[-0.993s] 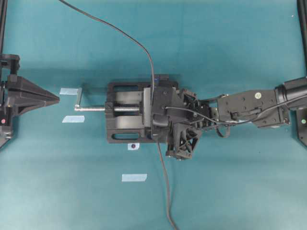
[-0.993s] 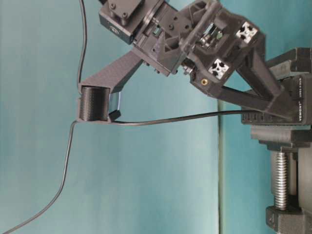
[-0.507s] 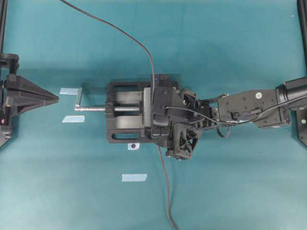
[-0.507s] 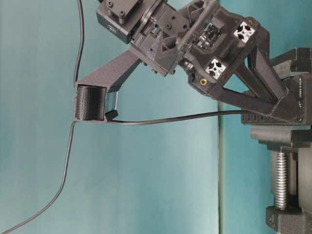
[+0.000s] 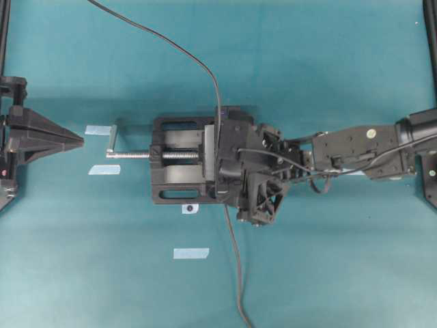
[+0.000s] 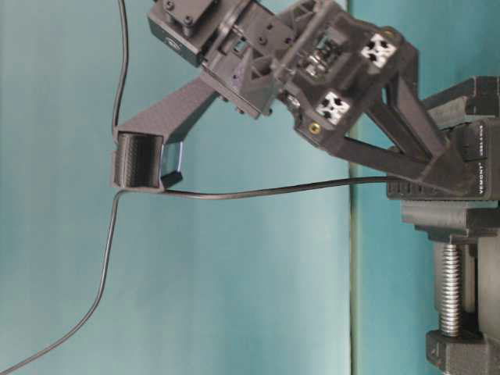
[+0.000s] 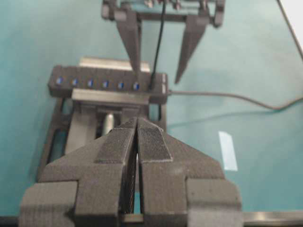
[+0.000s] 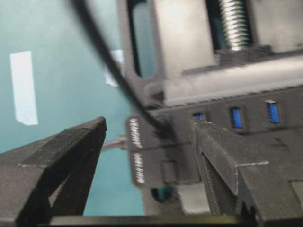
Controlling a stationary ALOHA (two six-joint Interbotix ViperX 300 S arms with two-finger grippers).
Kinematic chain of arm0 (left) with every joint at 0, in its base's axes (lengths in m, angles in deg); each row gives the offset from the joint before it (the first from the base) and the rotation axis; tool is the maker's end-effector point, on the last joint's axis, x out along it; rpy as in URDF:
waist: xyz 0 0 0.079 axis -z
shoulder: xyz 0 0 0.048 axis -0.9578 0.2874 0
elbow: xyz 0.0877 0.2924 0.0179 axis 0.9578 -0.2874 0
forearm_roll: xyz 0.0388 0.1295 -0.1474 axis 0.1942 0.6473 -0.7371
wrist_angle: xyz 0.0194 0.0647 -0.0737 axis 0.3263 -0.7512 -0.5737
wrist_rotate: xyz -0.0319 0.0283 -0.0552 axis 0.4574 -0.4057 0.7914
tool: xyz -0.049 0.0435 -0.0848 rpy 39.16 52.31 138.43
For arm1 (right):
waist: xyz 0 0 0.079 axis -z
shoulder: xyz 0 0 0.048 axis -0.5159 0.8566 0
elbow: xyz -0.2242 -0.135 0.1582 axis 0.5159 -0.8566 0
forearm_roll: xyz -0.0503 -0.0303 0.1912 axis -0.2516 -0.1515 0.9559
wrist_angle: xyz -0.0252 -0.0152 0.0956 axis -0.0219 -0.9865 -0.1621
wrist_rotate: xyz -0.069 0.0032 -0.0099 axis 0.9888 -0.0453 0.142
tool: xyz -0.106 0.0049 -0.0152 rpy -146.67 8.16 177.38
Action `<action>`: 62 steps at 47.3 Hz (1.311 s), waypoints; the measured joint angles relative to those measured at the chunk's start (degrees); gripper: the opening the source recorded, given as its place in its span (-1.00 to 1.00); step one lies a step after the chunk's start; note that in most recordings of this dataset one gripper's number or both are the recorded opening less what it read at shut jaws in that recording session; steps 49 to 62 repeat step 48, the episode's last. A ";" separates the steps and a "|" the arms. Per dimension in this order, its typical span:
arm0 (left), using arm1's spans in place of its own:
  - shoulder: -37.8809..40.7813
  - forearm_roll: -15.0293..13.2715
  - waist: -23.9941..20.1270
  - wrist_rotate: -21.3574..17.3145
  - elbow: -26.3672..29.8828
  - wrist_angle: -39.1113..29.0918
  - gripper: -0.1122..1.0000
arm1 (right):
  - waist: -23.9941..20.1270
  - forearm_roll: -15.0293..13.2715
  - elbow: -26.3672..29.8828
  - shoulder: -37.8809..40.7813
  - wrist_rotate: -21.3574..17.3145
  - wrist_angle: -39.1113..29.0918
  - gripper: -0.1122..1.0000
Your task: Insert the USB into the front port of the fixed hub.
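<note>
R gripper [image 7: 161, 64] apart astride USB [image 7: 153, 86] at hub [image 7: 108, 85] end; L gripper [image 7: 137, 137] together.

The table [image 5: 328, 68] is showing teal, with pale blue tape strips [image 5: 190, 253] on it. The hub [image 7: 106, 84] is showing black with blue ports, the vise [image 5: 179, 159] black with a silver screw, the cable [image 5: 171, 46] dark grey, and both grippers' ribbed fingers [image 7: 154, 144] black.
</note>
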 measured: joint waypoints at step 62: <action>-2.11 0.00 0.00 0.09 -1.23 0.00 -0.80 | 1.32 -0.18 -4.57 -7.38 0.00 0.00 0.59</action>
